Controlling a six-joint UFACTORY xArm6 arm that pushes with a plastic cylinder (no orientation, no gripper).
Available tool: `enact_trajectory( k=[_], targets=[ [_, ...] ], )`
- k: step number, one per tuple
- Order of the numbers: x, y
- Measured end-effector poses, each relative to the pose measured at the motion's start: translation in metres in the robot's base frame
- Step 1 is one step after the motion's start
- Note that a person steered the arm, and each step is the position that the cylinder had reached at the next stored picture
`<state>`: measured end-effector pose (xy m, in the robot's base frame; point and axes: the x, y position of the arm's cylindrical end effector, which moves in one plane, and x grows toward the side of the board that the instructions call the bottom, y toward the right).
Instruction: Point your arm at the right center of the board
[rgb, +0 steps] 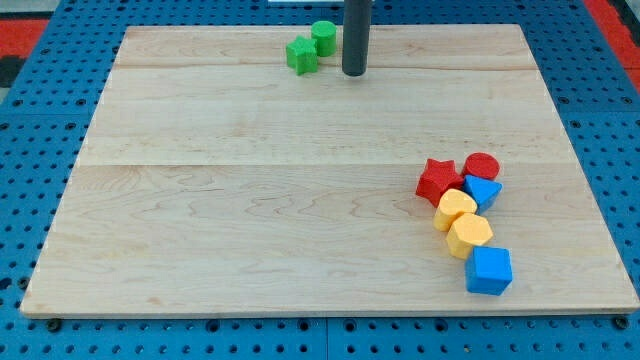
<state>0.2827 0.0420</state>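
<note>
While the rod stands upright, my tip (354, 73) touches the wooden board (250, 200) near the view's top, just right of the green blocks (310, 48). It carries no gripper. Blue pegboard (40, 150) surrounds the board.

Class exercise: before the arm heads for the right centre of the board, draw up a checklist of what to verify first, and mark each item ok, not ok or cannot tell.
1. My tip visible on the board: ok, near the view's top.
2. Tip apart from the green star and green cylinder: ok, both lie to its left.
3. Tip already at right centre: not ok.
4. Straight path toward the right edge free of blocks: ok.
5. Cluster stays below the target: cannot tell; the red cylinder and red star sit close.
</note>
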Motion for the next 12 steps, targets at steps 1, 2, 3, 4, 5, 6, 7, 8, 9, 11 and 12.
enact_trajectory(
  k=[1,2,3,4,5,6,7,8,9,11,12],
  targets=[
    [0.000,-0.001],
    [0.006,-0.001],
    [0.007,-0.001],
    [0.036,0.033],
    [0.051,0.072],
    [0.051,0.095],
    [0.051,0.104],
    [0.048,0.105],
    [0.045,0.105],
    [0.035,0.105],
    [0.030,0.105]
  ],
)
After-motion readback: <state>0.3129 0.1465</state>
